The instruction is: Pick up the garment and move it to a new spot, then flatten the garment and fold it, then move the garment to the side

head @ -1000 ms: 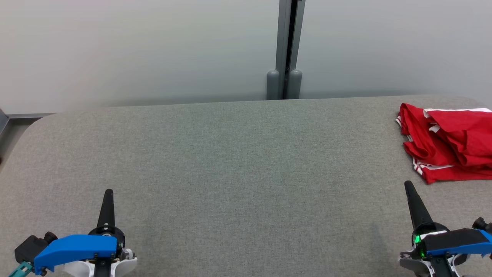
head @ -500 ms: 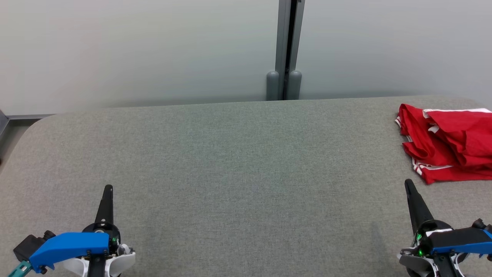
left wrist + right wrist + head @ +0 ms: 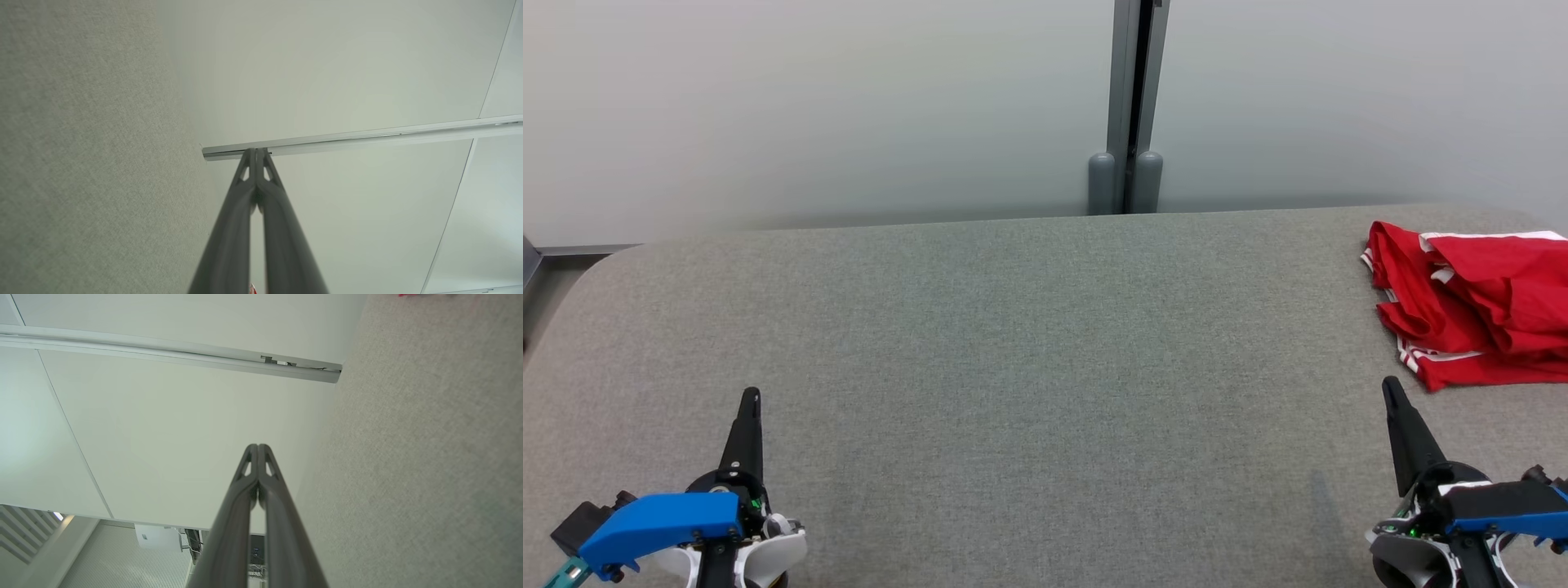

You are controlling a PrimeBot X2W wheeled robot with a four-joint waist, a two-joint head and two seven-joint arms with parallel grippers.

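Red bunched cloth garment with white trim [image 3: 1478, 314] lies at far right of grey fabric-covered table [image 3: 1045, 343]. I see my left gripper [image 3: 751, 395] and right gripper [image 3: 1387, 384] at near corners, fingers pressed together, empty, apart from garment.

Bright and evenly lit, soft and diffuse, with no glare. Barely shadowed: just a faint grey smudge on the table [image 3: 1319, 498] beside the right gripper [image 3: 1389, 387]. Crisp in the head view, down to the weave of the cover. Blurred close up along the fingers [image 3: 229, 245] in both wrist views, slightly bowed at the edges, greenish on the pale wall [image 3: 768, 106].
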